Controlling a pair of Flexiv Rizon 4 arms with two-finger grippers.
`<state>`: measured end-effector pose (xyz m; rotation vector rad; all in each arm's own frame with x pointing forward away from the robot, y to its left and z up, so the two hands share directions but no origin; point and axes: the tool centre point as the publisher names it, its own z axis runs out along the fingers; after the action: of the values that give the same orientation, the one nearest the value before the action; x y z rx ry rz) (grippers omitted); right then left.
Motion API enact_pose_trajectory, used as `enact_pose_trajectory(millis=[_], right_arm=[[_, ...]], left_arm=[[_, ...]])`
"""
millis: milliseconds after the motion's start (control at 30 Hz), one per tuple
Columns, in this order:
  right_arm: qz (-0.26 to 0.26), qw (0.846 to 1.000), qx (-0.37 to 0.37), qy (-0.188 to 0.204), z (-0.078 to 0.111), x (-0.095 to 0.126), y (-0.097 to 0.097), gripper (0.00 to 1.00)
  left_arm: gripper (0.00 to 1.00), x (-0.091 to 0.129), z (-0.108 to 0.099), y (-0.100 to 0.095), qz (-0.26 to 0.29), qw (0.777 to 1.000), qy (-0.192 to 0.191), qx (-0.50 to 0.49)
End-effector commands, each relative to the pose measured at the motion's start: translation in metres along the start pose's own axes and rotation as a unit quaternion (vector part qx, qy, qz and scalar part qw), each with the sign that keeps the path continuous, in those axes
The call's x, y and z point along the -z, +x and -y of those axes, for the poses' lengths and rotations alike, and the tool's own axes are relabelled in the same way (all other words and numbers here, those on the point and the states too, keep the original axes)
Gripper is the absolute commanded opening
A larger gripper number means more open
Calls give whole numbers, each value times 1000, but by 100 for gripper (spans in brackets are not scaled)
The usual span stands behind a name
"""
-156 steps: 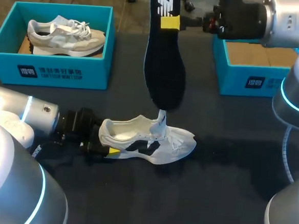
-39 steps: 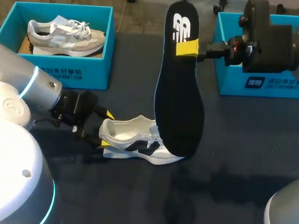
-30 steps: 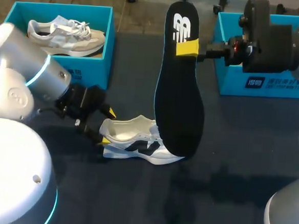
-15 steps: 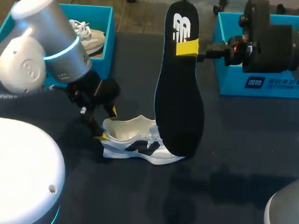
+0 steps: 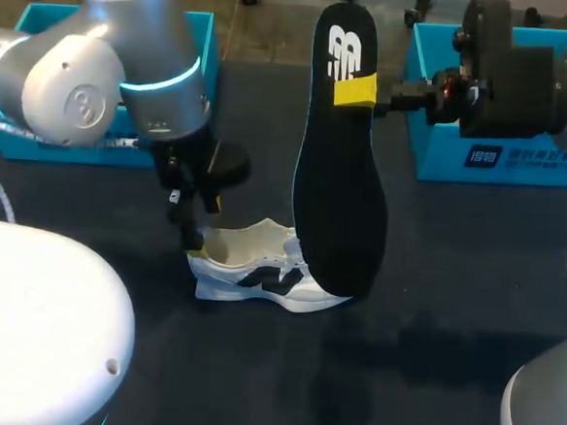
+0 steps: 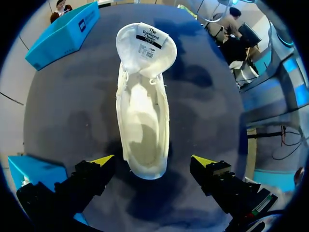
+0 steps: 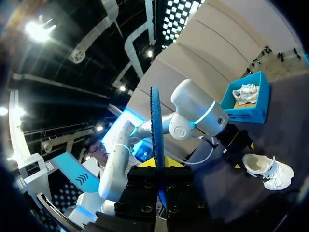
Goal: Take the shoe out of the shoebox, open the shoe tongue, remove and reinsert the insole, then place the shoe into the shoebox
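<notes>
A white shoe (image 5: 250, 273) stands upright on the dark table, empty inside, with its tongue (image 6: 147, 46) folded open. My left gripper (image 5: 197, 228) points down over the heel. In the left wrist view the gripper (image 6: 153, 160) stands open, and the heel of the shoe (image 6: 143, 111) lies between its yellow tips without touching them. The black insole (image 5: 339, 178) hangs upright above the shoe's toe, with my right gripper (image 5: 355, 88) shut on its upper end. The right wrist view shows the insole (image 7: 157, 125) edge-on in that gripper (image 7: 157, 166), and the shoe (image 7: 269, 171) far below.
A teal shoebox (image 5: 204, 32) at the back left is mostly hidden by my left arm; it holds a second shoe (image 7: 246, 92). Another teal shoebox (image 5: 463, 152) stands at the back right behind my right wrist. Dark tabletop stretches in front of the shoe.
My left arm has swung up and over, turning its open gripper from beside the heel to pointing down over it. The right arm and the insole have moved sideways.
</notes>
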<state>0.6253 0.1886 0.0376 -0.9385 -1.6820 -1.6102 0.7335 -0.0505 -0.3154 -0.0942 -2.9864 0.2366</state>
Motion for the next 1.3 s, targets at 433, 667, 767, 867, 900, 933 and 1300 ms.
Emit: enact_pose_trajectory(millis=[433,667,767,867,900,933,1300], right_arm=[[0,1000,0,0,-1,-3,-1,0],[0,1000,0,0,-1,-3,-1,0],[0,1000,0,0,-1,-3,-1,0],[0,1000,0,0,-1,-3,-1,0],[0,1000,0,0,-1,-3,-1,0],[0,1000,0,0,-1,-3,-1,0],[0,1000,0,0,-1,-3,-1,0]], left_arm=[[100,19,-1,2,26,999,-31,17],[100,7,11,-14,35,999,-31,21],[100,4,18,-20,39,999,-28,21],[100,3,26,-26,45,999,-19,24],[100,1,29,-28,49,998,-20,24],[100,-1,33,-30,49,998,-20,23],[100,-23,57,-60,51,998,-15,31]])
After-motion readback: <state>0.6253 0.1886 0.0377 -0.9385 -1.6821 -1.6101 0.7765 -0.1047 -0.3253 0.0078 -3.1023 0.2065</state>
